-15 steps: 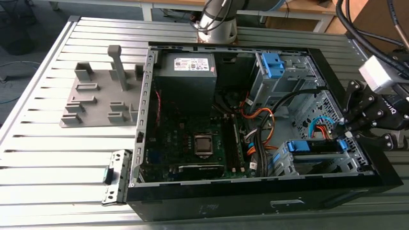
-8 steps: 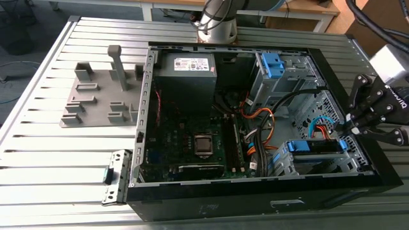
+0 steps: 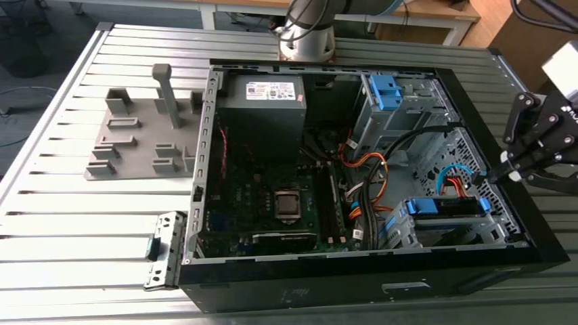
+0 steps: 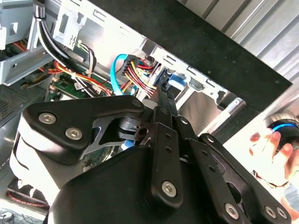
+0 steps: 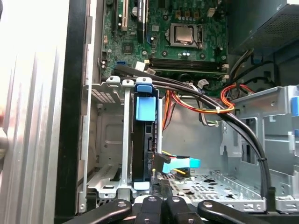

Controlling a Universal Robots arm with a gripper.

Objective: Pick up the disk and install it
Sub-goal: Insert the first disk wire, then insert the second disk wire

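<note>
An open black computer case (image 3: 361, 271) lies on its side on the slatted metal worktop (image 3: 81, 210). The disk (image 3: 445, 206) sits in the drive cage (image 3: 451, 233) at the case's corner on the exterior view's right, with its blue carrier frame showing along its edges. In the first wrist view it stands edge-on between the cage's metal walls, a blue tab (image 5: 143, 100) at its end. No writing can be read on it.

The end effector (image 3: 499, 176) hovers over the case wall just beside that cage. Its fingers (image 4: 161, 93) are drawn narrow, nearly together, and nothing shows between them.

A blue flat connector (image 5: 180, 163) on a cable lies near the disk's edge. The grey power-supply box (image 3: 264, 112) carries a white sticker (image 3: 271, 90) whose print is too small to read. A small blue bracket (image 3: 385, 91) sits in the upper bay. A grey fixture (image 3: 145, 139) stands on the worktop beside the case.
</note>
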